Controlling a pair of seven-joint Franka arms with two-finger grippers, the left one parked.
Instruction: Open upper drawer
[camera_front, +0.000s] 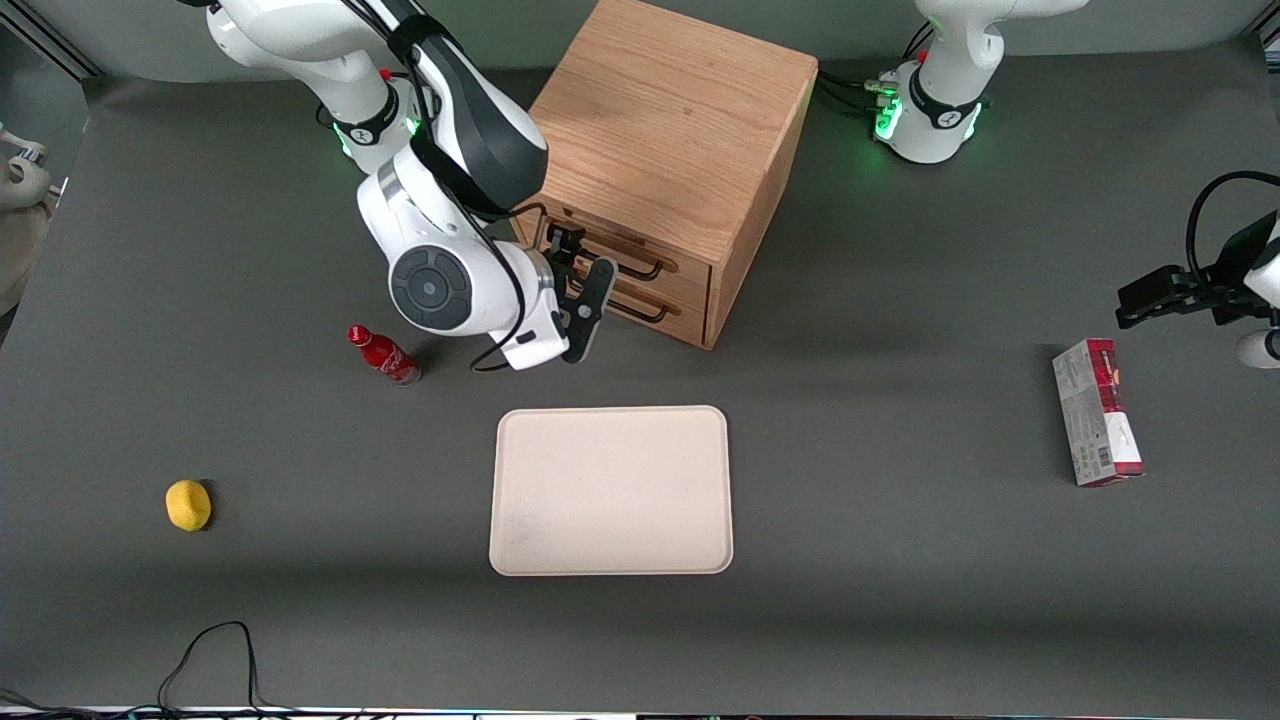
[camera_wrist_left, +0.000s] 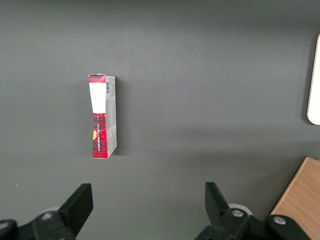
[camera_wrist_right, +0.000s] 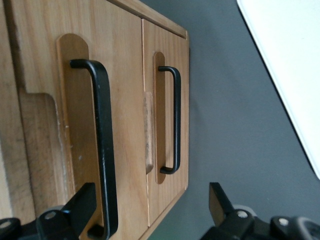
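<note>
My gripper hangs with fingers spread wide and empty, in front of the oak cabinet at upper centre of the front view. The upper drawer, closed, looks stiff and should slide straight; I would take its thin black handle at the middle. The grey table gives room to pull, with the tray lower down the frame.
</note>
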